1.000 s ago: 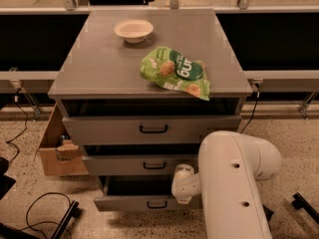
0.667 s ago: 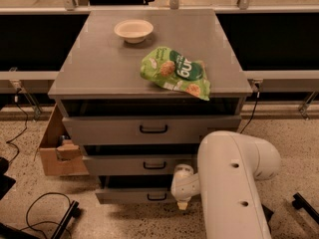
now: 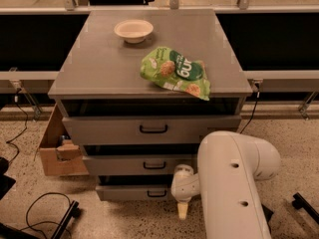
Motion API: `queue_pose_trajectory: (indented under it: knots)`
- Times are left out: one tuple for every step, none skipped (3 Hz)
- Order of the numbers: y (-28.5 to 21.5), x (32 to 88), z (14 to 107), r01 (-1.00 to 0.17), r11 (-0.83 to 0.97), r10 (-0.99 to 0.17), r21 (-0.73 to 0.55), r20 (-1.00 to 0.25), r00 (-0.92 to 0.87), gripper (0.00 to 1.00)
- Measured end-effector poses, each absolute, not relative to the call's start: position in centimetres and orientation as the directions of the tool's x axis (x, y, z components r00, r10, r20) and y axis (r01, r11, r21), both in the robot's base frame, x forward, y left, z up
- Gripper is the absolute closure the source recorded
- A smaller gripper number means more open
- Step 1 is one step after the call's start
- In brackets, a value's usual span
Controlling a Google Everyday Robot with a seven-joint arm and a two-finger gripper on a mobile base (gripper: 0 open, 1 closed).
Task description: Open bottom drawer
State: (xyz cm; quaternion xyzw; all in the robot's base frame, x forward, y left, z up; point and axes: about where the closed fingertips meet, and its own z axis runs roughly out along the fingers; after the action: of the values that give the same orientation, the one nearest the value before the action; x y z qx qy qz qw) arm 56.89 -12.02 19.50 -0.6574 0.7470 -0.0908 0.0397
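Camera view, gripper beside bottom drawer, right edge, speckled floor below

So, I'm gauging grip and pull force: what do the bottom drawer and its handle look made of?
The bottom drawer looks like painted sheet metal: flat, even matte grey front. Its handle is a thin black loop, metal or plastic, unclear. The gripper, in smooth cream plastic by its look, hangs just right of that handle in view.
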Motion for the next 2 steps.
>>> queue_pose_trajectory:
  knots:
    - [-12.06,56.75,19.36,-0.975,0.119,-0.989,-0.185,0.061,-0.132,0.18]
    - [-12.11,56.61,19.23,-0.976,0.119,-0.989,-0.183,0.062,-0.132,0.41]
